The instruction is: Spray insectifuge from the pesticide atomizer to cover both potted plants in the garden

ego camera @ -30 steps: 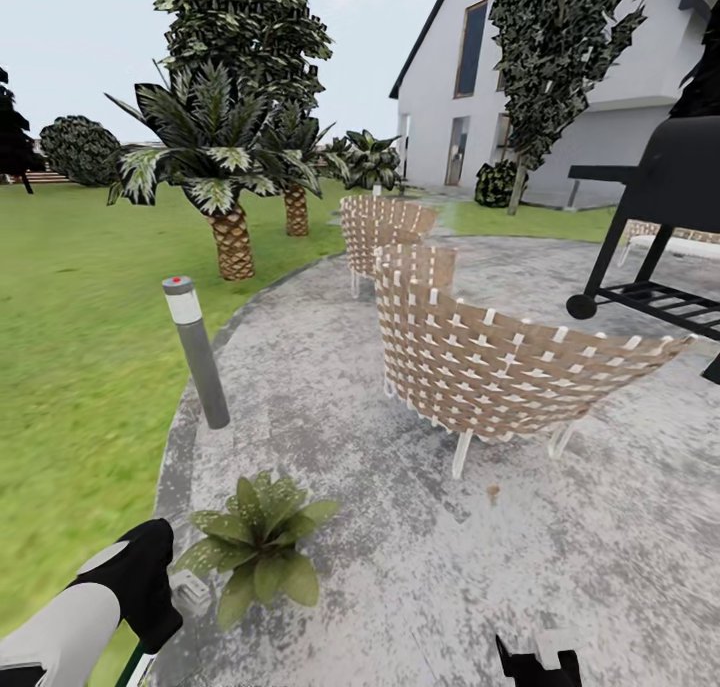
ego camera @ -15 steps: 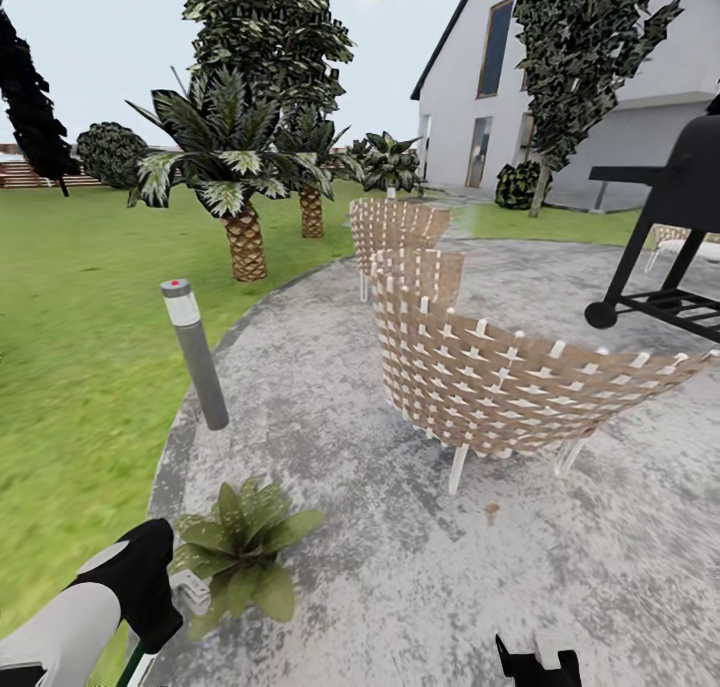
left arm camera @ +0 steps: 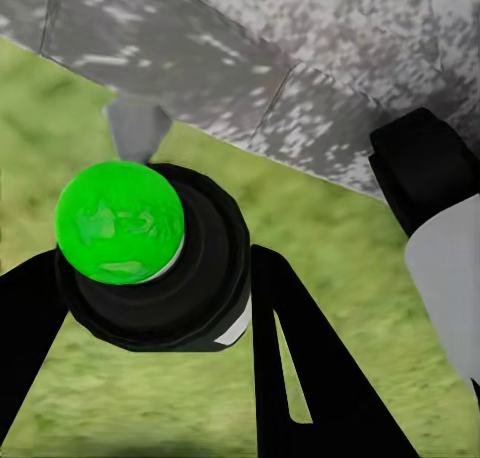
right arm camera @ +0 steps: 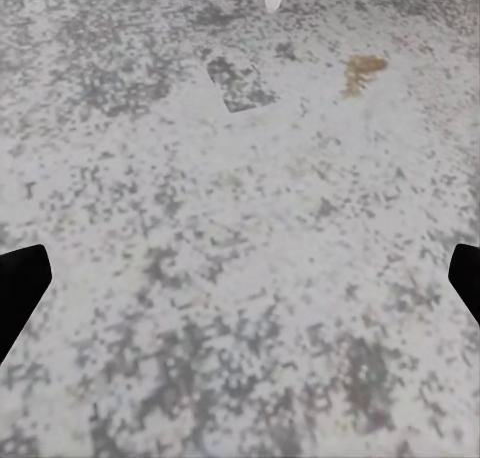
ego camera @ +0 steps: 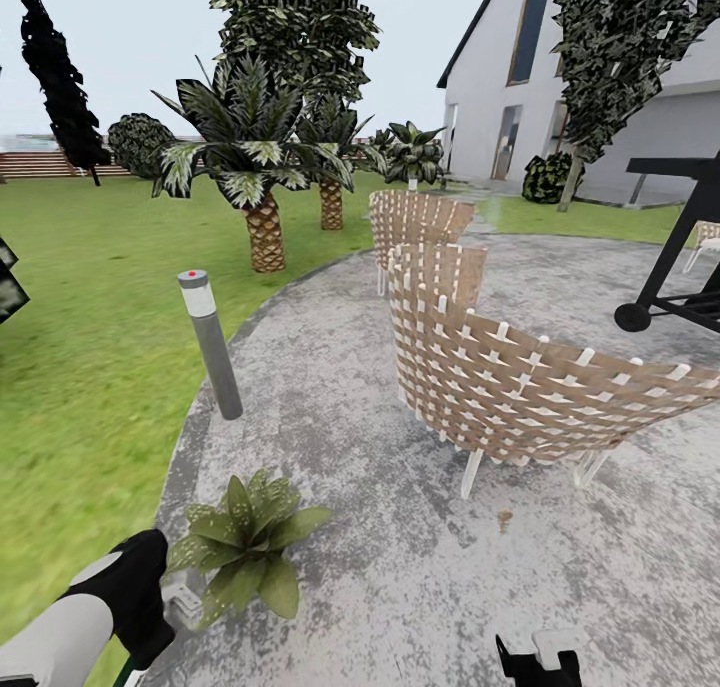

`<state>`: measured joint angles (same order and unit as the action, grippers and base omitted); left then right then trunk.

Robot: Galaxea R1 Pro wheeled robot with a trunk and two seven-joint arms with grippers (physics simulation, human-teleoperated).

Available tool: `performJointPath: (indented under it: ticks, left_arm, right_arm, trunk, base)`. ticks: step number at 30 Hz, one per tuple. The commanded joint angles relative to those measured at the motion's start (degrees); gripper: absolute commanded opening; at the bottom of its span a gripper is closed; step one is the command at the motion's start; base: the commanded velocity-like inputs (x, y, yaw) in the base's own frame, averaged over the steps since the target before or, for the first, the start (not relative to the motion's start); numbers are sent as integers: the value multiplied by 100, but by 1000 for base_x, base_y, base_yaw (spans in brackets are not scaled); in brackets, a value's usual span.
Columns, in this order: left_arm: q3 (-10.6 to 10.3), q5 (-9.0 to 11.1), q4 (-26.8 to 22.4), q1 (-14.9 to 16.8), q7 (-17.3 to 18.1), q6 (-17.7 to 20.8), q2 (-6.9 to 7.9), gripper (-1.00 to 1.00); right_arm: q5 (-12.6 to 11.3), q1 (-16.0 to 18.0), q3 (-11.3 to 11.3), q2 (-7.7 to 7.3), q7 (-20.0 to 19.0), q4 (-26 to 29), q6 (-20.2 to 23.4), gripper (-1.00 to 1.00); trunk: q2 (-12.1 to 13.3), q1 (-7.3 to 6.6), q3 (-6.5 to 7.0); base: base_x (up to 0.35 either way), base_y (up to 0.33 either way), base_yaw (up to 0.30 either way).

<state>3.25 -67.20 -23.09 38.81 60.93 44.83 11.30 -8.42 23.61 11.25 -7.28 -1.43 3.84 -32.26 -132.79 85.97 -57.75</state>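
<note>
At the paved circle's lawn-side edge, the left gripper pinches the pesticide atomizer over grass; the right gripper's fingers are spread above paving. One potted plant sits just beyond, then the bollard lamp and wicker chairs.

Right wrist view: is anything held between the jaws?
No. The right gripper has its jaws wide apart at the picture's two edges, with bare grey paving between them.

Head camera high, facing patio — wrist cameras close, looking down onto grass (left) and paving (right)
</note>
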Motion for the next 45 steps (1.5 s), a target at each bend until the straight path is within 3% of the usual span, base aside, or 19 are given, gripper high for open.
performJointPath:
  ticks: [1,3,6,9,17,30,45]
  left_arm:
    - [40,-40,-26,-3,-127,35,-40,-100]
    - [60,4,-43,2,-451,42,-151,-100]
    - [31,230,-54,75,-425,58,-218,-100]
    - [27,282,-53,206,-253,91,-249,-100]
    - [-13,225,-46,483,170,120,-162,-100]
    - [-5,216,-37,400,136,94,-235,-100]
    - [-15,214,-40,441,149,109,-313,-100]
  right_arm:
    - [-56,3,44,-8,-18,-5,-23,100]
    - [-55,3,44,-10,-15,-21,-25,100]
    - [-55,3,44,-10,-15,-23,-25,100]
    - [-55,3,44,-11,-13,-23,-26,100]
    - [-63,3,44,-6,-6,-17,-20,100]
    - [-63,3,44,-2,-6,-14,-20,100]
    - [-63,3,44,-2,-6,-14,-20,100]
  trunk:
    - [-2,-1,-5]
    - [-2,-1,-5]
    - [-2,-1,-5]
    - [-2,-1,-5]
    - [-2,-1,-5]
    - [-2,-1,-5]
    - [-2,-1,-5]
  base:
    - [0,0,0]
    - [0,0,0]
    - [0,0,0]
    - [0,0,0]
    - [0,0,1]
    - [22,-7,253]
    - [30,-210,92]
